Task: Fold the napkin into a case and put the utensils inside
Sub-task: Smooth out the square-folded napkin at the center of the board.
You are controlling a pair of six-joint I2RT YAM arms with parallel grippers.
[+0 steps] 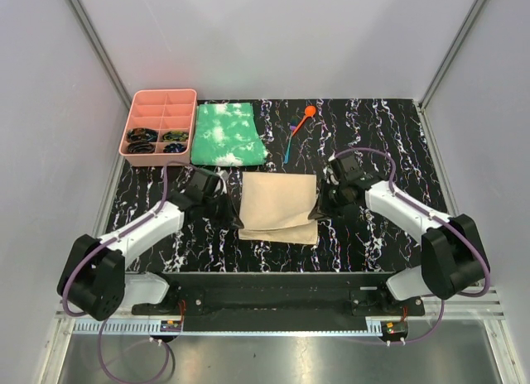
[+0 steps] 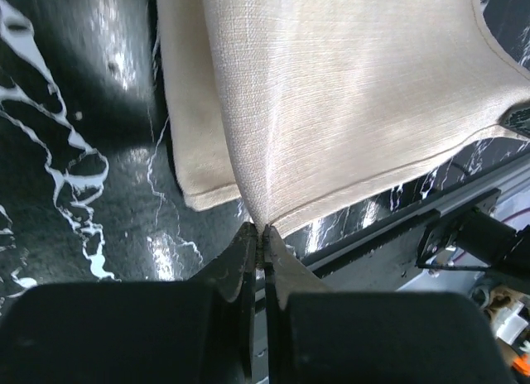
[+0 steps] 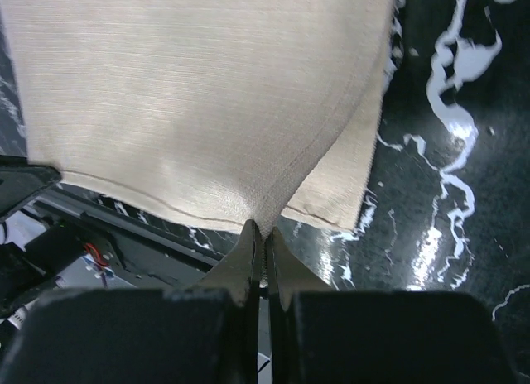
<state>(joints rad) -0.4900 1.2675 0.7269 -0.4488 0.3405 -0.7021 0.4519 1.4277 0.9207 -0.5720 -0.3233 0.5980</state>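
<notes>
- Folding step: left claw (image 2: pixel 263 239) and right claw (image 3: pixel 263 235) each pinch a lifted napkin (image 1: pixel 280 204) corner, mid-surface (image 1: pixel 373 136).
- Next move, likely: lay both corners down together, edges aligned.
- Utensils (image 1: pixel 308 112) lie untouched near the far edge.

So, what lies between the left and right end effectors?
The napkin, pinched by the left end effector and right end effector; the top view shows it.
</notes>
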